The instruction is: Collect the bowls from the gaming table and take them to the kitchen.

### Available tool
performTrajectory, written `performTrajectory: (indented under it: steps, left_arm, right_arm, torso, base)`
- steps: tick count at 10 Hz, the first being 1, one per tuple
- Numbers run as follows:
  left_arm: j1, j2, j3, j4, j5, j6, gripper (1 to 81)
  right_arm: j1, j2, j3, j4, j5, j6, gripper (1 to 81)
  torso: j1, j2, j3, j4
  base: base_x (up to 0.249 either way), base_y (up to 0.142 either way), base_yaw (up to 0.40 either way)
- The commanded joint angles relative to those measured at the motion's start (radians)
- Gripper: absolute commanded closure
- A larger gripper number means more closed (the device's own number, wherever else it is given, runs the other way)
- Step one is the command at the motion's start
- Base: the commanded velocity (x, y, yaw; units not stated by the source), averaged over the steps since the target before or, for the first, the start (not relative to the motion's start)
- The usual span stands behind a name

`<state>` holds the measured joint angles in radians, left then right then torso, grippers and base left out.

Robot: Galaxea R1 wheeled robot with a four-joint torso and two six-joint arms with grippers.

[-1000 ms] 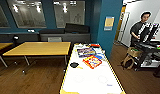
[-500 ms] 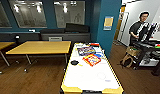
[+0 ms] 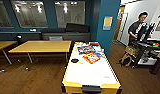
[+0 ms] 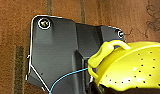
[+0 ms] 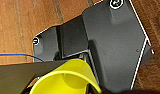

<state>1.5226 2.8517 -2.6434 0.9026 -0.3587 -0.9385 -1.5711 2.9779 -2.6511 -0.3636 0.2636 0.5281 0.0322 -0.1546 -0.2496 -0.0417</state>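
- The gaming table (image 3: 91,75), long and white-topped with a pale yellow-wood edge, stands straight ahead in the head view, its near end close below the camera; the step in hand, as I judge it, is backing away from it.
- One black bowl (image 3: 74,60) sits on the table near its left edge, about midway along; a faint pale ring on the white top to the right may be a white bowl, but I cannot tell.
- A bright yellow perforated piece with a loop handle (image 4: 126,67) shows large in the left wrist view over the wood floor (image 4: 16,37); a yellow curved rim (image 5: 68,77) shows likewise in the right wrist view; whether either is held, and how far either pincer stands open, I cannot tell.
- To do the retreat well: keep the table centred and back clear of its near end; the black bowl lies on the left side, and is being left behind.
- Colourful game boxes (image 3: 91,58) lie beyond the bowl toward the far end; they are not to be collected.
- A tan wooden table (image 3: 42,46) stands to the left; a person (image 3: 138,28) with a cart stands far right, well apart from the path.
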Motion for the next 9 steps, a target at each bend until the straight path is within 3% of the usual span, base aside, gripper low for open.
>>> performTrajectory:
  steps: [1,9]
  left_arm:
    - [-0.028,-0.011,-0.001,0.022,0.027,0.007,81.1]
    - [-0.028,-0.011,-0.001,0.032,0.026,0.006,81.1]
  right_arm:
    - [0.028,0.005,0.002,-0.02,-0.04,-0.005,81.1]
    - [0.033,0.022,0.002,-0.02,-0.058,-0.014,81.1]
  torso:
    - [0.0,0.0,0.0,0.0]
    - [0.0,0.0,0.0,0.0]
  base:
    - [-0.132,0.0,0.0]
    - [-0.133,0.0,0.0]
